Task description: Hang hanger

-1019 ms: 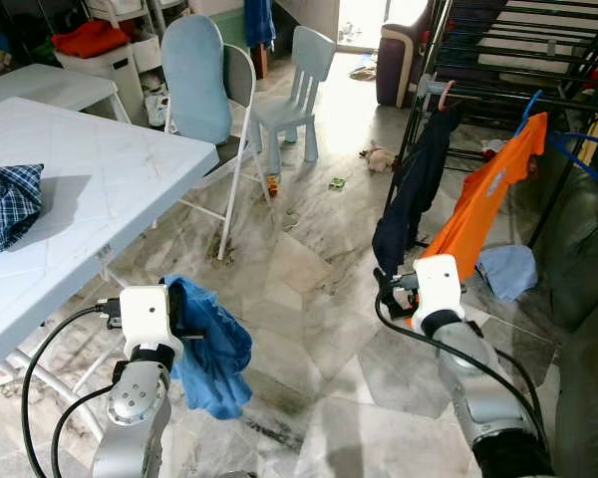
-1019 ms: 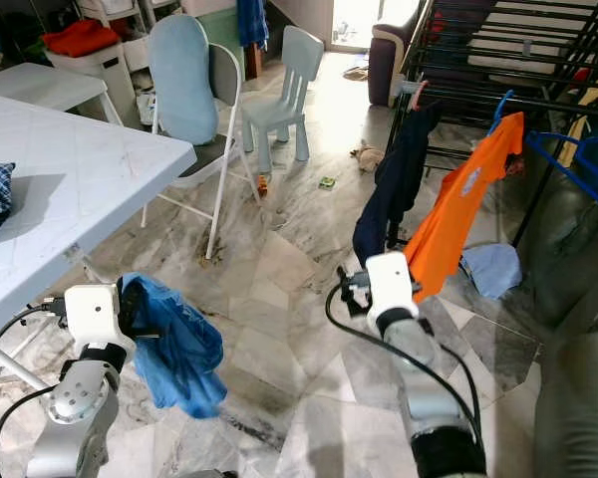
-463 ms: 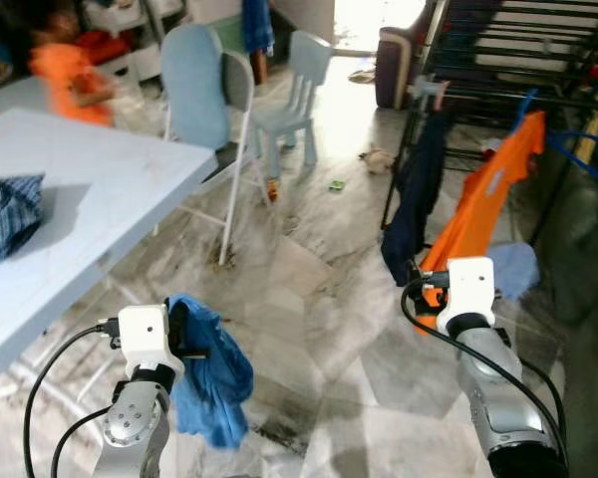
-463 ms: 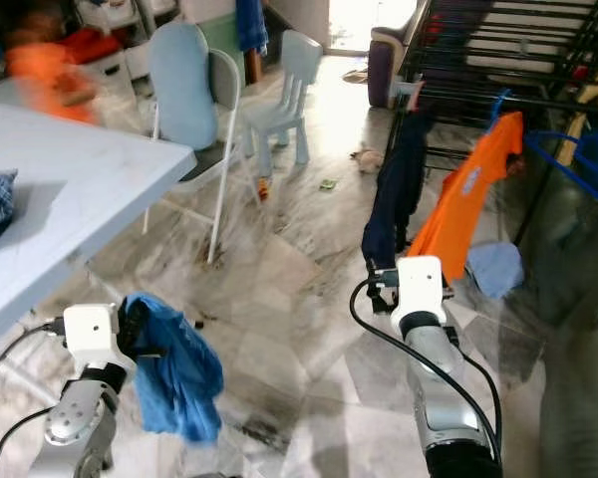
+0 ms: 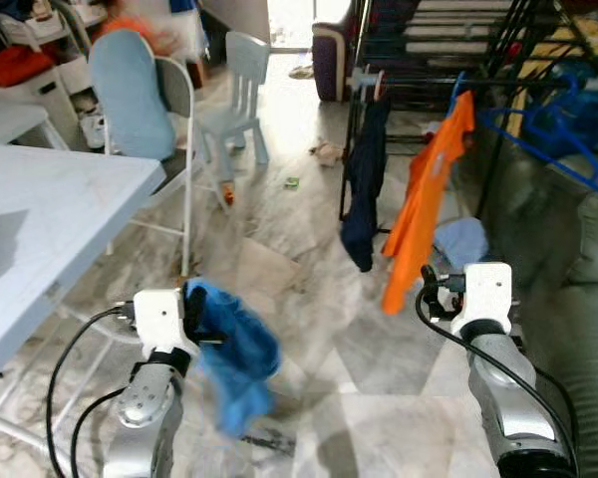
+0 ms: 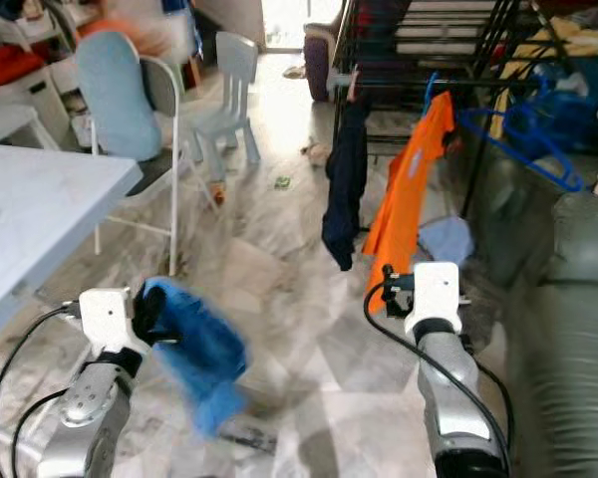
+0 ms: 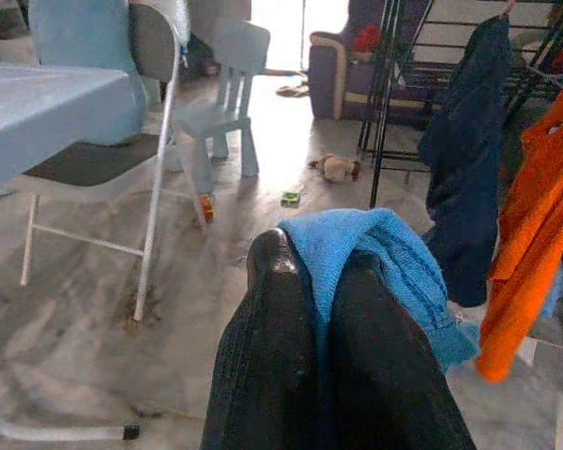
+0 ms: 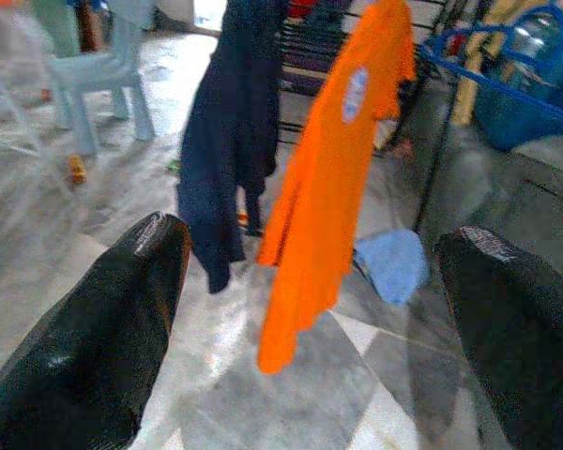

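Two garments on the far rack [image 5: 498,60] look further left now; I've turned right. My left hand [image 7: 324,281] stays clamped on the blue cloth [image 5: 234,354], my right hand [image 8: 310,309] spread apart, empty.

Blue garment [image 5: 234,354], crumpled, hangs from closed left gripper [image 7: 311,281]. Blue hanger [image 6: 523,134] hangs on the drying rack [image 6: 419,60], beside orange shirt [image 6: 409,199].

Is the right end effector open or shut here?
Open. In its wrist view the right end effector has its two black fingers spread wide, with the hanging orange shirt between them, ungrasped.
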{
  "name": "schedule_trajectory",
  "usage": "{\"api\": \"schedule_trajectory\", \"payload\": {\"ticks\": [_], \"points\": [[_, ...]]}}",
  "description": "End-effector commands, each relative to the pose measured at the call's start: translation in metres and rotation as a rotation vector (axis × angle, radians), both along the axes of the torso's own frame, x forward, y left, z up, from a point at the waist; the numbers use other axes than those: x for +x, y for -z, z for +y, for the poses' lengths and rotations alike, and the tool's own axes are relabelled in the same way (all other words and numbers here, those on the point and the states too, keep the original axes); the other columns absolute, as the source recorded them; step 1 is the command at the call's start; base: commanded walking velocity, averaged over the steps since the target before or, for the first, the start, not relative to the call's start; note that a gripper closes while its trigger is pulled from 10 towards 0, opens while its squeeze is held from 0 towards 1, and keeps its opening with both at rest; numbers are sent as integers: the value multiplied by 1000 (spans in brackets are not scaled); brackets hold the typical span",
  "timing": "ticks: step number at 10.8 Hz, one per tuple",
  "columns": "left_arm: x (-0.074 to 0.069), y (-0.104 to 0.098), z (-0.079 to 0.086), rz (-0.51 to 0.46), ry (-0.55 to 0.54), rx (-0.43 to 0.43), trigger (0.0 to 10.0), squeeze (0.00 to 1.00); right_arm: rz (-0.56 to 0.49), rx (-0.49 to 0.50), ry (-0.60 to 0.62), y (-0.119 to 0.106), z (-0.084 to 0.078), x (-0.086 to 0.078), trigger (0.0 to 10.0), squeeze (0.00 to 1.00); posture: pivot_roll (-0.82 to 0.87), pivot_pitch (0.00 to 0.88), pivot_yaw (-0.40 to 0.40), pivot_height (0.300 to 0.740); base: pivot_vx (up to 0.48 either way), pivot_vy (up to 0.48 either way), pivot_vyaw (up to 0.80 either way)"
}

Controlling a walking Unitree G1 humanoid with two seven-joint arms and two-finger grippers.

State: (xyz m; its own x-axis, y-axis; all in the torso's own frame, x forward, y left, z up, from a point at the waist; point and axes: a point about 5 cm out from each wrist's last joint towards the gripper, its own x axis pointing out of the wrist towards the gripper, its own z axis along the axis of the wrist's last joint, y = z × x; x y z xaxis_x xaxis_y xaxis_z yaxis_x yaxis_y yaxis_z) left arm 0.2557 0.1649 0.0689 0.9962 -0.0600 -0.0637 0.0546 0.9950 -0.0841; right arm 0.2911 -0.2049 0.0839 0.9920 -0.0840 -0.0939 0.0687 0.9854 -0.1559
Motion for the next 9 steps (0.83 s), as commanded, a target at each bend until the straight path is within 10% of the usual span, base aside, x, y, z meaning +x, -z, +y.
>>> {"api": "schedule_trajectory", "payload": {"ticks": [1, 9], "points": [[1, -3, 3, -15, -4, 4, 10000, 0, -25, 4, -12, -7, 6, 2, 10000, 0, -111, 0, 94, 740, 255, 0, 0], [6, -3, -5, -17, 25, -9, 10000, 0, -26, 15, -15, -9, 9, 9, 10000, 0, -112, 0, 94, 740, 357, 0, -327]]}}
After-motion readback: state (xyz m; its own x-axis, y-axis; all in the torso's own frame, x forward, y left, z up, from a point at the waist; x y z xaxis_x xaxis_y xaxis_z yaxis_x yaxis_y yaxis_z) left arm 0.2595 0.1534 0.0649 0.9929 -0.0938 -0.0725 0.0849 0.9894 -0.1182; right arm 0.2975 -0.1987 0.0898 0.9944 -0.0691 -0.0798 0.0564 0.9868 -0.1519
